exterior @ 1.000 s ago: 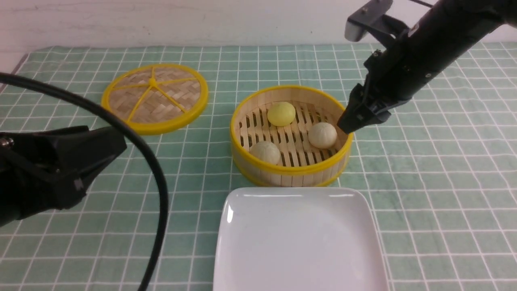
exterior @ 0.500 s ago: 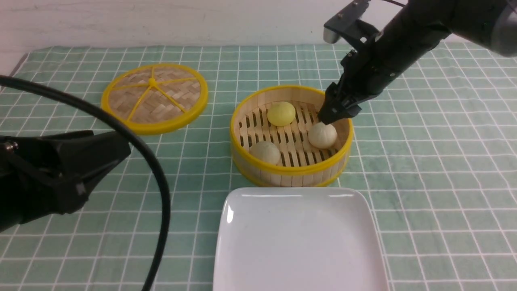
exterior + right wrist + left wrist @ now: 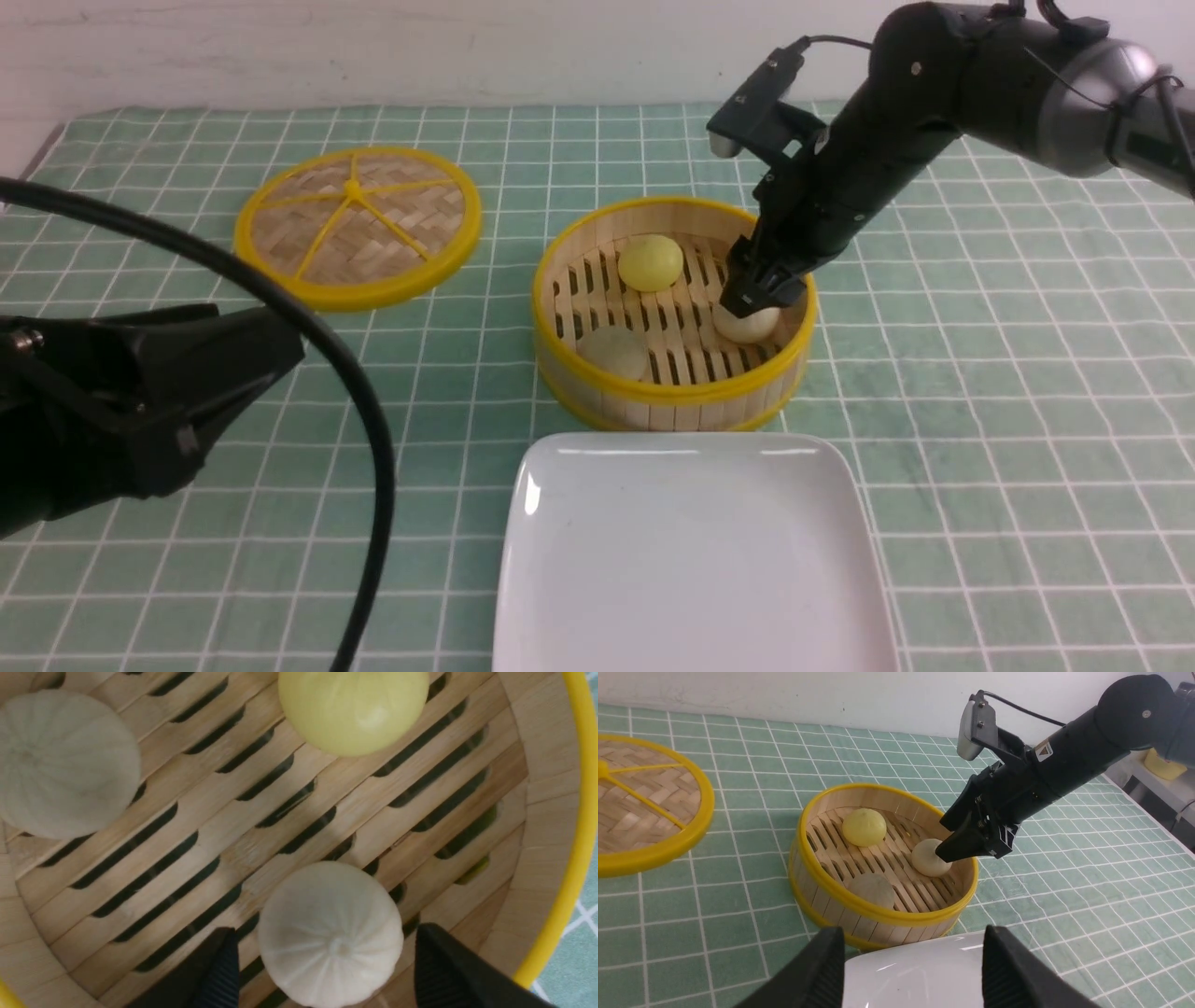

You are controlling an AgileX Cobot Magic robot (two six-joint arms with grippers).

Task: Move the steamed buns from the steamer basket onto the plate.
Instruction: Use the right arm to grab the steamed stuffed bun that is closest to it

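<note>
The bamboo steamer basket [image 3: 672, 397] stands mid-table and holds three steamed buns: a pale yellow one [image 3: 651, 262] at the back, a beige one [image 3: 613, 352] at the front left and an off-white one [image 3: 747, 325] at the right. My right gripper [image 3: 754, 303] is down inside the basket, open. Its two fingers stand either side of the off-white bun [image 3: 330, 933] with a small gap at each side. The white plate [image 3: 691, 560] lies empty just in front of the basket. My left gripper [image 3: 913, 933] hangs open and empty at the left, well away from the plate.
The flat woven lid [image 3: 358, 224] with yellow spokes lies to the back left of the basket. A black cable [image 3: 369, 439] loops over the left arm. A green checked cloth [image 3: 1008, 420] covers the table as far as the white wall behind.
My right gripper has swung left from outside the basket's right rim and dropped into the basket, over the off-white bun. The left arm has hardly moved.
</note>
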